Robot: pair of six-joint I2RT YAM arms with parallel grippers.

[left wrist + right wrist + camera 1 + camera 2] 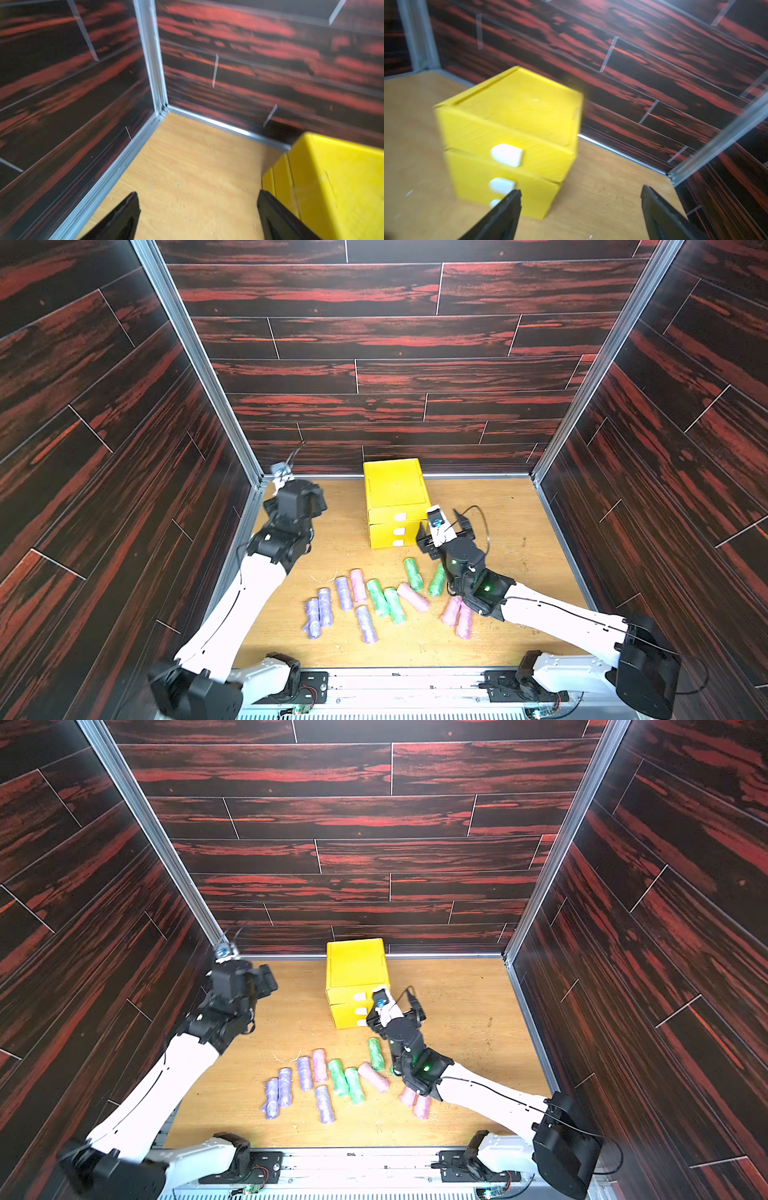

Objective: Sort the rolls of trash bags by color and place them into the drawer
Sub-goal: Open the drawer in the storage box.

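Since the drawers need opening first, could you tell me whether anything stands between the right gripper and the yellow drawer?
Nothing visible does: the open right gripper hangs close to the drawer, with only table between them.

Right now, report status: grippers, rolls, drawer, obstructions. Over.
Left gripper open, empty. Right gripper open, empty, facing drawer. All three fronts shut; rolls all loose on table. Nothing between right gripper and fronts.

Holding left gripper [197, 196] raised, jaws wide, nothing between; pointing right gripper [581, 192] forward, seemingly lower in the blur, jaws wide too.
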